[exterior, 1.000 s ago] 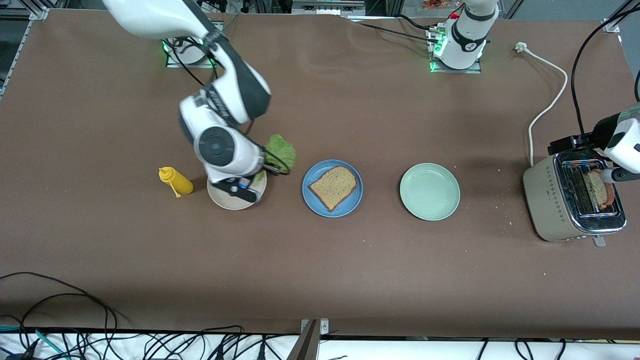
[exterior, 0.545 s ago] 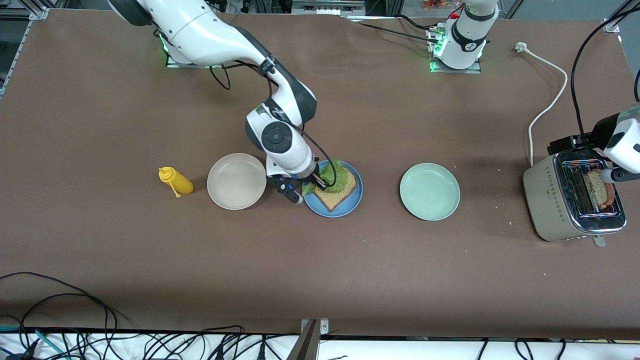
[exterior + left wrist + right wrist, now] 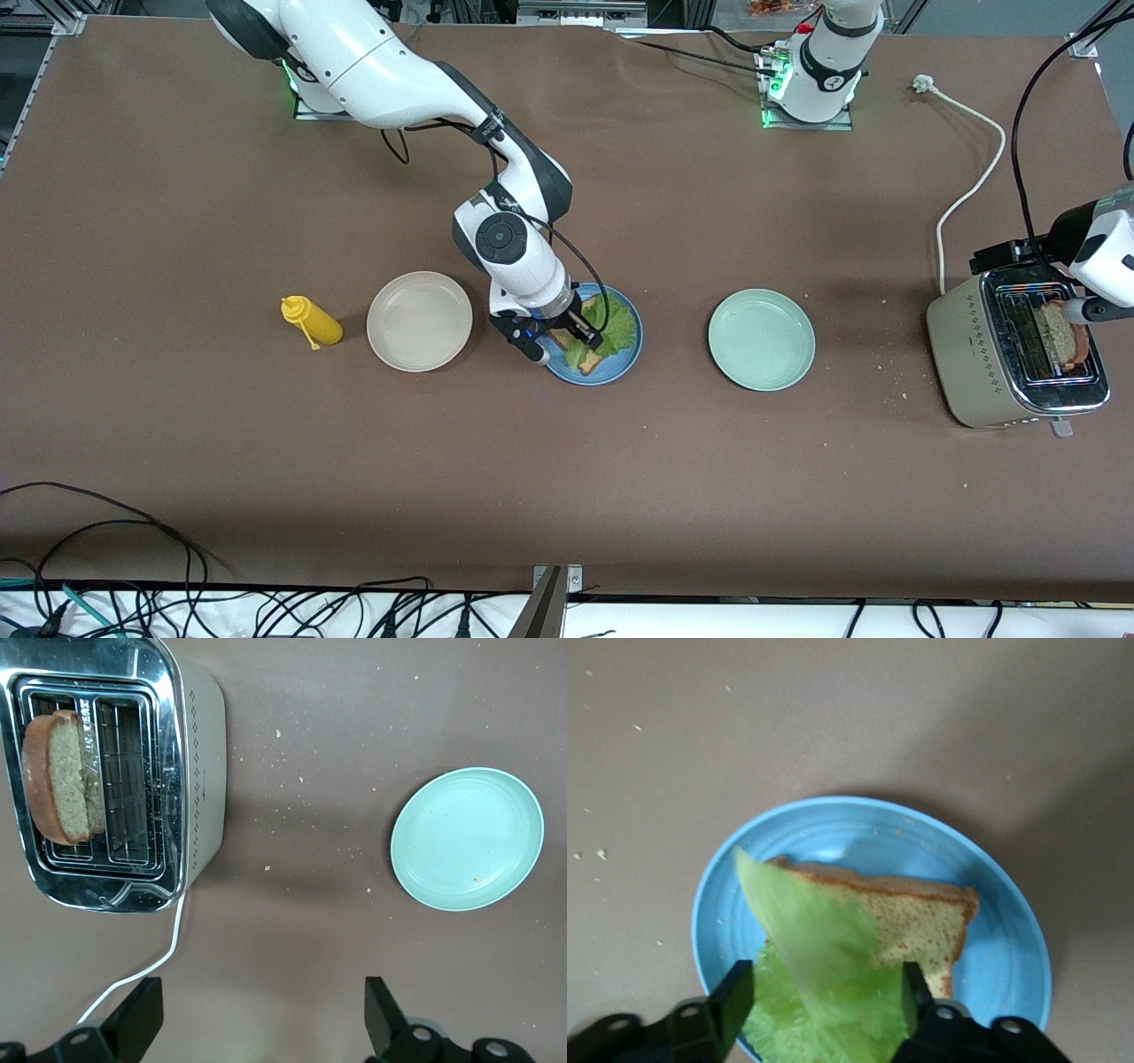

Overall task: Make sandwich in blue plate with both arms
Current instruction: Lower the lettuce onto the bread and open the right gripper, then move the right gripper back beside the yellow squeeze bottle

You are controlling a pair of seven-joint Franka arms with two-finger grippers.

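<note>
Right claw [image 3: 578,337] spread open over blue plate [image 3: 626,359], lettuce [image 3: 616,323] on toast [image 3: 917,917], left claw [image 3: 257,1023] open over table.

Both arms are glossy white with rounded shells and black joint sections, the right arm [image 3: 399,75] bearing a round black cap with a grey centre at its wrist and a looping black cable, while the left arm [image 3: 828,58] stands on a green-lit base, each ending in black fingers [image 3: 133,1020].

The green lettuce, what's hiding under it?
Under the lettuce lies a toast slice on the blue plate, part covered. The right gripper is open around the lettuce.
</note>
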